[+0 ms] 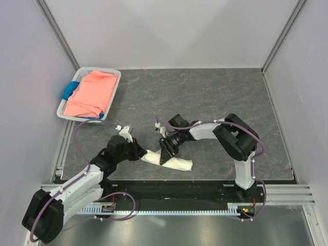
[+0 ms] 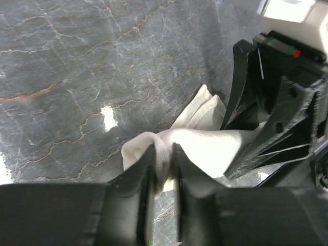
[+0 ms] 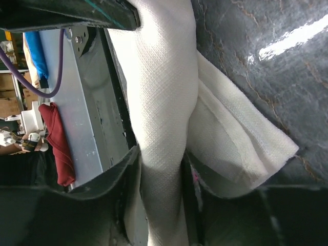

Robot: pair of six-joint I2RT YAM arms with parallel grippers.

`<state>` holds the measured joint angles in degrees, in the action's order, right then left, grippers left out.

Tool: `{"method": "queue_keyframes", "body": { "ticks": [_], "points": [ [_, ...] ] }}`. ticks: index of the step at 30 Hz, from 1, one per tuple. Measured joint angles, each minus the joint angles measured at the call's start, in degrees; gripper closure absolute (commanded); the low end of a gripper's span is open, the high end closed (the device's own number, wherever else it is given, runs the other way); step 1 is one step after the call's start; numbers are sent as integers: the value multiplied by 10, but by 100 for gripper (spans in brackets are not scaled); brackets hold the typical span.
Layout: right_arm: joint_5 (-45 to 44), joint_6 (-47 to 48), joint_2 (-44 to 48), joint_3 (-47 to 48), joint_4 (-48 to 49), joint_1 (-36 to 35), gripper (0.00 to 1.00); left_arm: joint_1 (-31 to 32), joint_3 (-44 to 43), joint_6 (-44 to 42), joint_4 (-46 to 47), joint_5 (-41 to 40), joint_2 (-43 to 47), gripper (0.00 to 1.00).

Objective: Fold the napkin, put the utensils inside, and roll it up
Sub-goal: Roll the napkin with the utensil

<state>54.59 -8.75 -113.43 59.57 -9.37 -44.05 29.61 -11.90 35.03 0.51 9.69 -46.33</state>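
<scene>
The off-white napkin [image 1: 179, 163] lies rolled into a short tube near the front of the dark mat. My left gripper [image 1: 139, 151] is shut on the roll's left end, the cloth pinched between its fingers in the left wrist view [image 2: 163, 154]. My right gripper [image 1: 167, 154] is partly open around the roll's middle, with the napkin [image 3: 164, 102] between its fingers; a loose folded layer [image 3: 241, 138] lies beside it on the mat. The spoon is hidden.
A white basket [image 1: 114, 84] at the back left holds a salmon-pink cloth [image 1: 91, 94] and a blue cloth [image 1: 68, 90]. Grey walls stand on three sides. A metal rail [image 1: 169, 202] runs along the table's front edge.
</scene>
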Motion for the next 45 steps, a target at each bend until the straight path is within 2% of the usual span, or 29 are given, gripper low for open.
{"method": "queue_keyframes", "body": {
  "ticks": [1,3,6,13,17,20,23,28,34,38,43,45],
  "points": [
    [0,-1,0,2,-4,0,41,0,0,1,1,0,-3,91],
    [3,-4,5,7,-16,0,32,0,0,1,1,0,-7,92],
    [-17,4,27,7,-38,-1,27,0,-2,1,1,1,-26,97],
    [-136,28,106,-13,-93,0,24,0,-42,0,-2,14,-121,98],
    [-229,41,203,-38,-104,-5,21,0,-70,0,-16,15,-159,98],
    [-311,54,274,-61,-82,-36,21,0,-97,0,-39,16,-185,98],
    [-405,69,306,-82,-57,-100,21,0,-123,0,-63,20,-207,98],
    [-572,92,292,-106,-24,-225,22,0,-151,-2,-90,28,-236,98],
    [-713,124,221,-106,4,-291,23,0,-166,-6,-101,38,-254,98],
    [-768,152,194,-106,22,-296,25,0,-166,-6,-103,42,-254,98],
    [-775,165,183,-105,32,-295,28,0,-166,-12,-103,45,-254,94],
    [-768,168,180,-102,33,-291,32,0,-166,-16,-102,46,-254,92]
  ]
}}
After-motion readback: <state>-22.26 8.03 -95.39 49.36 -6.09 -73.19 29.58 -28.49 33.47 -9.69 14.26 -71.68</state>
